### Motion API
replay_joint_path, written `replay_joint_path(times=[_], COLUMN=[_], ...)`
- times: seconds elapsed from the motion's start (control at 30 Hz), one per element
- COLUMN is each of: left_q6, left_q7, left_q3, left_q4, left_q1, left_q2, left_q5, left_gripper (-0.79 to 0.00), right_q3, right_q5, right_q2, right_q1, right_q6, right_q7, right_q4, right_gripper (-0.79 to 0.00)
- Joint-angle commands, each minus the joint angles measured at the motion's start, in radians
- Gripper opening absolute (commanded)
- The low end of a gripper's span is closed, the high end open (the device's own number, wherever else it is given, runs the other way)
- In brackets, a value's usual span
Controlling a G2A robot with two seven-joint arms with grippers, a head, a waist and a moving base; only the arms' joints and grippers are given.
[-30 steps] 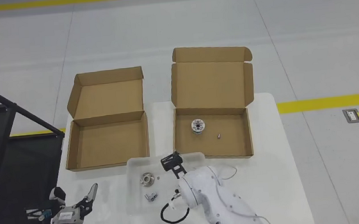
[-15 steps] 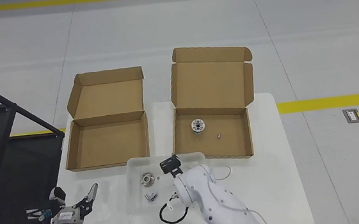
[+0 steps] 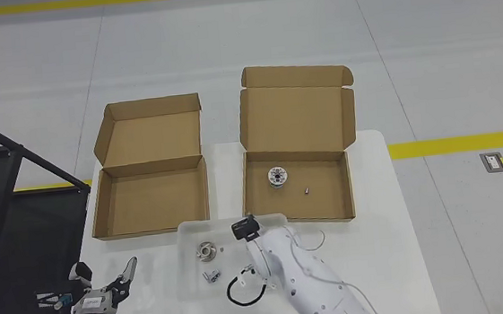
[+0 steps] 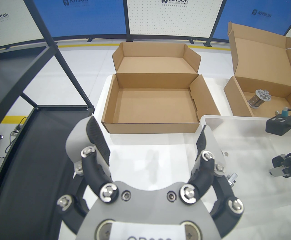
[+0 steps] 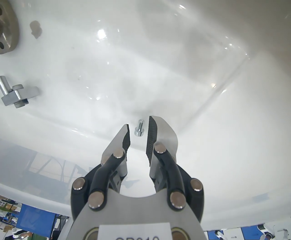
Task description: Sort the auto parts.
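Seen from above, the clear bin (image 3: 186, 228) sits at the lower centre of the frame, just below two open cardboard boxes on the white table (image 3: 393, 235). The right arm reaches down into the bin. The right gripper (image 5: 138, 130) has its fingers slightly apart, with a small bolt (image 5: 139, 128) lying on the bin floor between the tips. Neither finger seems to touch it. In the bin's left half lie a round metal flange (image 3: 206, 249) and, below it in the frame, a small bracket with a pin (image 3: 211, 275). The right box (image 3: 331, 197), at centre frame, holds a toothed metal part (image 3: 277, 175) and a tiny screw (image 3: 307, 189). The left box (image 3: 147, 202) stands at centre left. The left gripper (image 4: 147, 127) hangs at lower left, beside the bin, with its fingers spread wide.
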Motion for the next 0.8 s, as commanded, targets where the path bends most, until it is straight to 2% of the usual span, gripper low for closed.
replay_joint_path(times=[0.0, 0.3, 0.33, 0.43, 0.5, 0.77], left_q6=[0.000, 0.000, 0.000, 0.000, 0.000, 0.000], left_q7=[0.000, 0.000, 0.000, 0.000, 0.000, 0.000], left_q3=[0.000, 0.000, 0.000, 0.000, 0.000, 0.000], left_q4=[0.000, 0.000, 0.000, 0.000, 0.000, 0.000], left_q1=[0.000, 0.000, 0.000, 0.000, 0.000, 0.000], left_q2=[0.000, 0.000, 0.000, 0.000, 0.000, 0.000], left_q5=[0.000, 0.000, 0.000, 0.000, 0.000, 0.000], left_gripper=[0.000, 0.000, 0.000, 0.000, 0.000, 0.000], right_q3=[0.000, -0.003, -0.003, -0.002, 0.001, 0.022], right_q5=[0.005, 0.025, 0.028, 0.030, 0.031, 0.024], right_q2=[-0.003, -0.014, -0.015, -0.018, -0.019, -0.012], right_q1=[0.007, 0.024, 0.026, 0.031, 0.032, 0.007], right_q6=[0.002, -0.013, -0.014, -0.016, -0.017, -0.054], right_q7=[-0.004, -0.009, -0.010, -0.015, -0.019, -0.027], right_q4=[0.016, 0.063, 0.067, 0.077, 0.078, -0.011], right_gripper=[-0.591, -0.606, -0.622, -0.754, -0.785, -0.785])
